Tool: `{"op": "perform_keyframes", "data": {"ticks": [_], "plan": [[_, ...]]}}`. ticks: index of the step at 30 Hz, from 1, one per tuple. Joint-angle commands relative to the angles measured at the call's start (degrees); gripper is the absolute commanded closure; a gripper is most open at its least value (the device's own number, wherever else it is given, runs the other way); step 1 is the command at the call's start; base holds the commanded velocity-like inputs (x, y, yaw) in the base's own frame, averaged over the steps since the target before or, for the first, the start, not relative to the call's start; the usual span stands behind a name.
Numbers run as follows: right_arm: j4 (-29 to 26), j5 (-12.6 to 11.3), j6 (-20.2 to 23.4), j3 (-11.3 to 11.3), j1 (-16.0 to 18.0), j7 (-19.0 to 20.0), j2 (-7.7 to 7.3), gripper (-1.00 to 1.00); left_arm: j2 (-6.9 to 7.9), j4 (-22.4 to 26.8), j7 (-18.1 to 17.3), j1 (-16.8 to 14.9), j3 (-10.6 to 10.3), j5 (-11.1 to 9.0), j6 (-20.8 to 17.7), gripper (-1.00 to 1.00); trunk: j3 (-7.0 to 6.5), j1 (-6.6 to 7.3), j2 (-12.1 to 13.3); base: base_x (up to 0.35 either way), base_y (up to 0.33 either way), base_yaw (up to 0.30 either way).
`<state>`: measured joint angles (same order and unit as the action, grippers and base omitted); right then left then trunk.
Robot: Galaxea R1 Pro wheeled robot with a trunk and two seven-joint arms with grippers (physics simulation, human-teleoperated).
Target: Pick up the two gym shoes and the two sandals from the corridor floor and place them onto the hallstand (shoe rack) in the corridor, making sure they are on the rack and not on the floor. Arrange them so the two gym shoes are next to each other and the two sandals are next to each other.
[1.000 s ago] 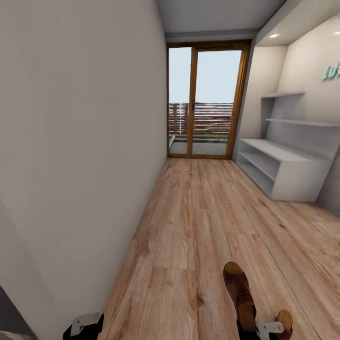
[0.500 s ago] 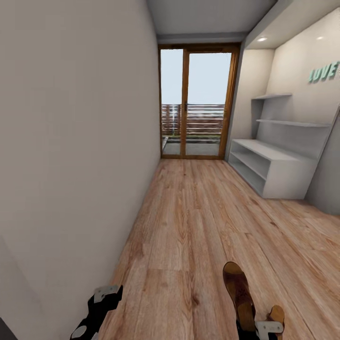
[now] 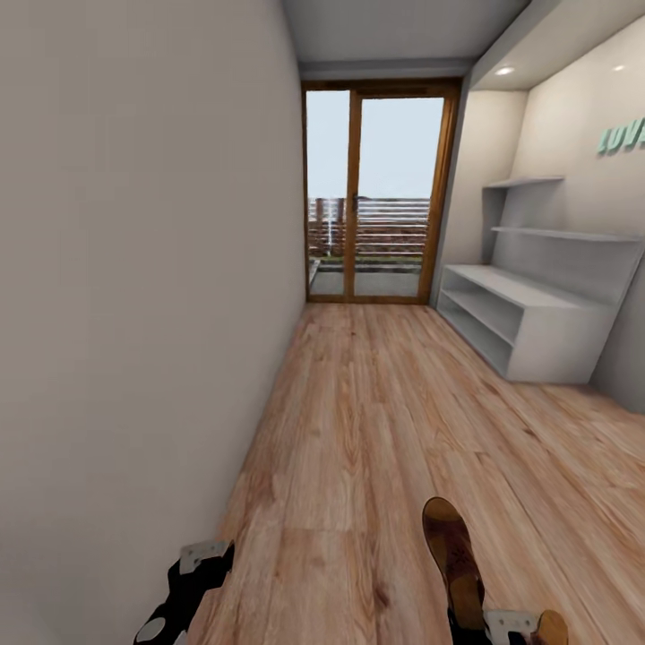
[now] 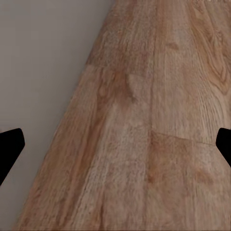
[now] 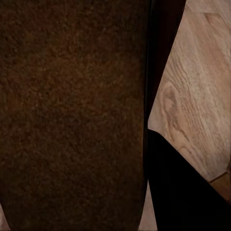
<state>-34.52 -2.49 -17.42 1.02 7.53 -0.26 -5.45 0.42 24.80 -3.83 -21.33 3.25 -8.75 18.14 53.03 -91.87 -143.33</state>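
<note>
Your right gripper [image 3: 488, 623] pinches a sandal [image 3: 452, 560]; the left gripper [image 4: 115, 144] hangs spread, empty. Swing carelessly toward the far-right hallstand [image 3: 537, 327] and the sandal could slip free.

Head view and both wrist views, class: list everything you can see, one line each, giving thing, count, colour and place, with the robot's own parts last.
Sandals: two, dark brown, one in the right claw, over the floor, one on the floor beside that claw.
Hallstand: one, pale grey, against the right wall ahead.
Corridor floor: one, light brown planks, running to the door.
Glass door: one, wood-framed, at the corridor's end.
Wall lettering: one, green, above the hallstand.
Left claw: one, black, open, over bare floor.
Right claw: one, black, shut on one sandal.
</note>
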Motion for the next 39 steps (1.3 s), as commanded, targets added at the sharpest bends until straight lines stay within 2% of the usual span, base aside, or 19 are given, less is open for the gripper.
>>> {"op": "perform_keyframes", "data": {"ticks": [1,8,16,30,39], "plan": [[0.01,-0.41,-0.16,-0.05,0.03,0.0,-0.01,1.0,-0.03,-0.04,-0.41,-0.03,0.09,-0.57,0.12,-1.0,0.06,-0.01,-0.02,0.212,0.051,0.0],[-0.02,-0.47,-0.16,-0.05,0.03,-0.01,0.0,1.0,-0.06,0.01,-0.46,-0.03,0.09,-0.56,0.22,-1.0,0.06,-0.01,-0.02,0.064,0.015,-0.024],[-0.02,-0.5,-0.16,-0.05,0.03,-0.01,0.0,1.0,0.0,0.13,-0.47,-0.03,0.12,-0.62,0.15,-1.0,0.06,-0.01,-0.02,0.038,0.002,-0.172],[-0.02,-0.5,-0.16,-0.05,0.03,-0.01,0.0,1.0,0.02,0.24,-0.47,-0.03,0.18,-0.65,0.14,-1.0,0.06,-0.01,-0.02,0.108,0.023,-0.011],[-0.16,-0.5,-0.16,0.01,0.03,-0.01,0.0,1.0,0.0,0.25,-0.47,-0.03,0.18,-0.65,0.21,-1.0,0.06,-0.01,-0.02,0.29,0.0,0.0]]}}
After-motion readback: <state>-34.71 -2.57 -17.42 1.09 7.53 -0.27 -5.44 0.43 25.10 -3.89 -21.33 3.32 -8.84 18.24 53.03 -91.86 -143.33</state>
